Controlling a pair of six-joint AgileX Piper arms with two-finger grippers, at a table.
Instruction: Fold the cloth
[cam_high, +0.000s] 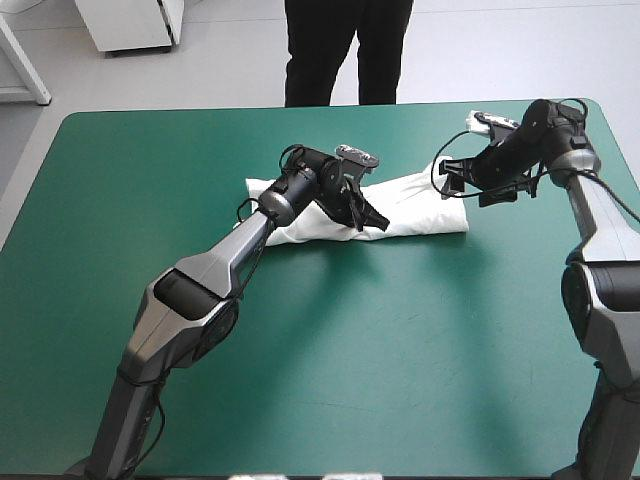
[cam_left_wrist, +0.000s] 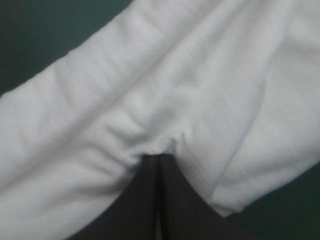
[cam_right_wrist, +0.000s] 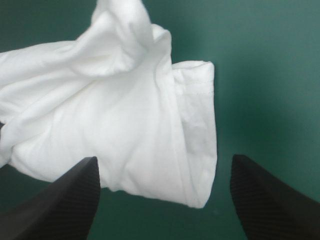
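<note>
The white T-shirt (cam_high: 420, 205) lies as a long folded bundle across the far middle of the table. My left gripper (cam_high: 366, 222) reaches over the bundle's middle and is shut on its near edge. In the left wrist view the black fingers meet in one arch (cam_left_wrist: 159, 161), and the T-shirt (cam_left_wrist: 175, 85) puckers at their tip. My right gripper (cam_high: 456, 182) hovers at the bundle's right end. Its fingers stand wide apart (cam_right_wrist: 165, 160), open, with the hemmed end of the T-shirt (cam_right_wrist: 125, 115) between and ahead of them, and they are not touching it.
The teal-green cover (cam_high: 350, 350) stretches bare from the bundle to the table's near edge. More of it shows to the bundle's left. The table's far edge (cam_high: 300, 106) runs a short way behind the bundle.
</note>
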